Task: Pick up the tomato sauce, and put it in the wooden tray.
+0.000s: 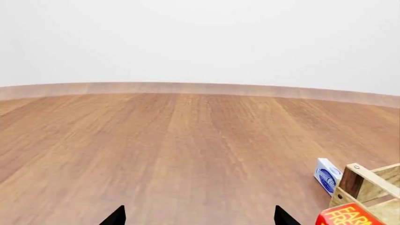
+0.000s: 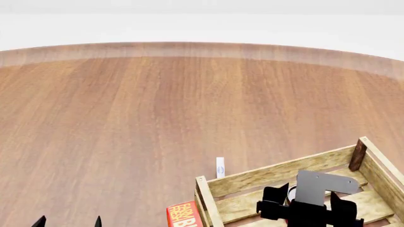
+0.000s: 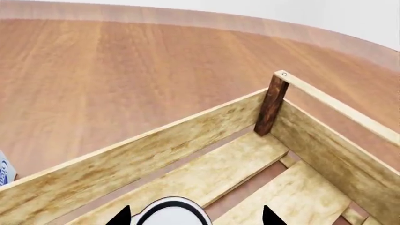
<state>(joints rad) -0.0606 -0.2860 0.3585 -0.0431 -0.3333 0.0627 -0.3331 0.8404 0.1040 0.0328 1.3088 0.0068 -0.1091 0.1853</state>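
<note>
A broad wooden tabletop [image 2: 126, 118] runs out to a pale wall. My right pincer [image 2: 307, 208] hangs inside the big pale-slatted wooden tray with dark brown corner posts [image 2: 277, 172] at the near right, and the small tomato sauce can with its plain silver top [image 3: 170, 213] sits between its fingertips over the tray floor; the pincer is open around it, with a clear gap between the can and the right finger. To finish well, I'd leave the can in the tray and rise straight up. My left pincer [image 1: 198, 216] idles apart over bare wood. A red box [image 2: 183, 215] and a small blue-and-white carton [image 2: 220, 167] stand just outside the tray.
</note>
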